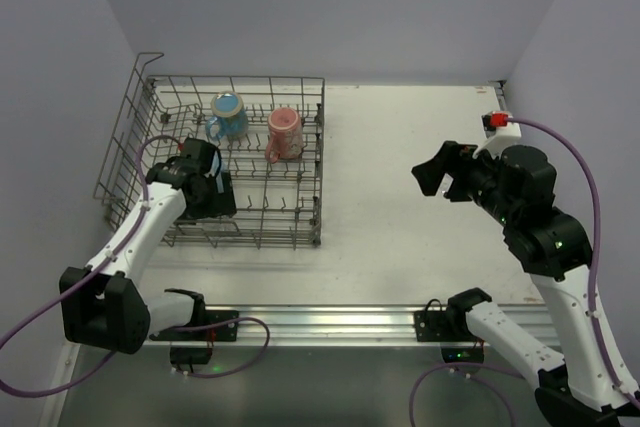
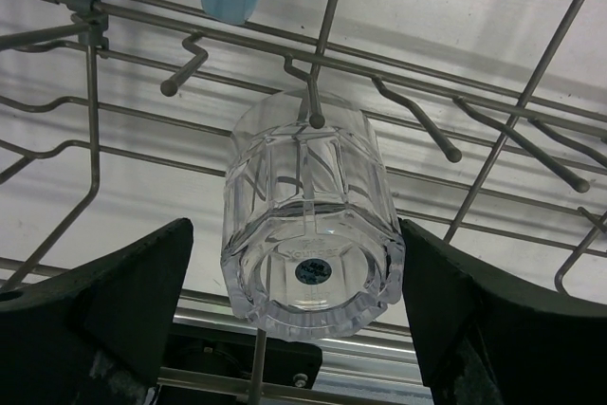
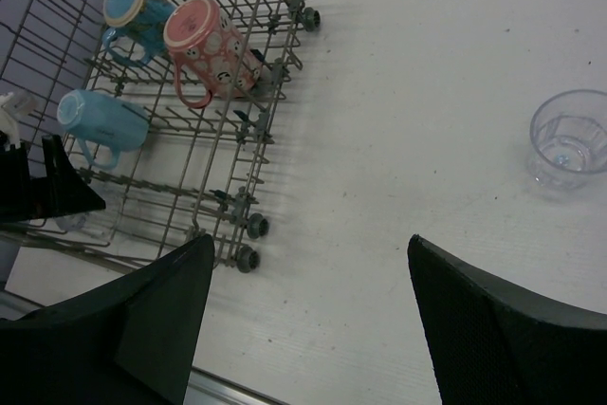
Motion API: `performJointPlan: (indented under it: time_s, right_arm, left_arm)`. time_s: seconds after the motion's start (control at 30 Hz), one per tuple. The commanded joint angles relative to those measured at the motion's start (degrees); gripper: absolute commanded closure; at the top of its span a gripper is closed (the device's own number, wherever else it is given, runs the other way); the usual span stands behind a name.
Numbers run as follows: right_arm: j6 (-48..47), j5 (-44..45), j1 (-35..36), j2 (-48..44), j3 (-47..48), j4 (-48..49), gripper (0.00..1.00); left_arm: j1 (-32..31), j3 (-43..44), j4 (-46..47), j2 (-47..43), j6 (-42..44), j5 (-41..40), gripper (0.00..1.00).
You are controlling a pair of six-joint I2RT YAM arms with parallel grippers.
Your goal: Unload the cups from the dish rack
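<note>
The grey wire dish rack stands at the back left. A blue handled mug and a pink mug lie in its far part. In the right wrist view a light blue cup lies nearer in the rack. My left gripper is down in the rack. In the left wrist view it is open around an upturned clear glass on a tine. The right finger touches the glass and the left stands just off it. My right gripper is open and empty above the table.
A second clear glass stands upright on the white table right of the rack, seen only in the right wrist view. The rack's taller looped side is on the left. Walls close the back and both sides. A metal rail runs along the near edge.
</note>
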Motion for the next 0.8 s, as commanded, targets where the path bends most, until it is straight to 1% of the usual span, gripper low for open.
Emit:
performJointPlan:
  time_s: [0.0, 0.1, 0.2, 0.27, 0.37, 0.4, 0.47, 0.5, 0.53, 0.7, 0.73, 0.77]
  right_arm:
    - [-0.94, -0.31, 0.29, -0.47, 0.13, 0.27, 0.16]
    - [-0.86, -0.39, 0.38, -0.74, -0.31, 0.53, 0.15]
    - [-0.77, -0.65, 0.29, -0.65, -0.84, 0.71, 0.15]
    - [-0.77, -0.83, 0.29, -0.56, -1.02, 0.53, 0.15]
    - [-0.59, -1.01, 0.29, -0.74, -1.45, 0.71, 0.15]
    - [-0.33, -1.44, 0.29, -0.65, -1.63, 0.80, 0.16]
    - [-0.15, -2.15, 0.29, -0.39, -2.16, 1.23, 0.16]
    - [-0.24, -2.76, 0.29, -0.21, -2.16, 1.50, 0.16]
    - [-0.24, -2.94, 0.29, 0.57, -2.25, 1.50, 0.16]
    - [-0.07, -3.64, 0.30, 3.48, -1.98, 2.55, 0.16]
    - [0.02, -4.60, 0.29, 4.00, -1.90, 2.73, 0.16]
    - [0.11, -5.22, 0.38, 5.14, -1.63, 3.17, 0.16]
  left_arm:
    - [0.31, -1.71, -0.68, 0.08, -0.56, 3.39, 0.11]
    - [0.31, -3.64, 0.20, -0.97, -0.83, 3.75, 0.14]
    - [0.31, -3.91, 0.46, -1.15, -1.00, 3.49, 0.21]
    - [0.31, -3.30, 0.46, -1.07, -1.09, 3.14, 0.30]
    - [0.31, -2.24, 0.20, -1.33, -1.27, 1.56, 0.55]
    - [0.31, -1.11, 0.03, -1.33, -1.35, 1.12, 0.70]
    - [0.31, 0.56, -1.03, -1.33, -1.35, -0.20, 0.82]
    - [0.31, 2.40, -1.64, -1.33, -1.35, -0.64, 0.90]
    - [0.31, 3.72, -3.04, -1.33, -1.44, -1.17, 1.00]
    - [0.22, 11.80, -6.21, -3.70, -1.27, -2.58, 1.00]
    - [0.13, 15.04, -7.17, -3.96, -1.35, -2.58, 1.00]
    - [-0.04, 16.47, -7.27, -5.01, -1.44, -1.88, 1.00]
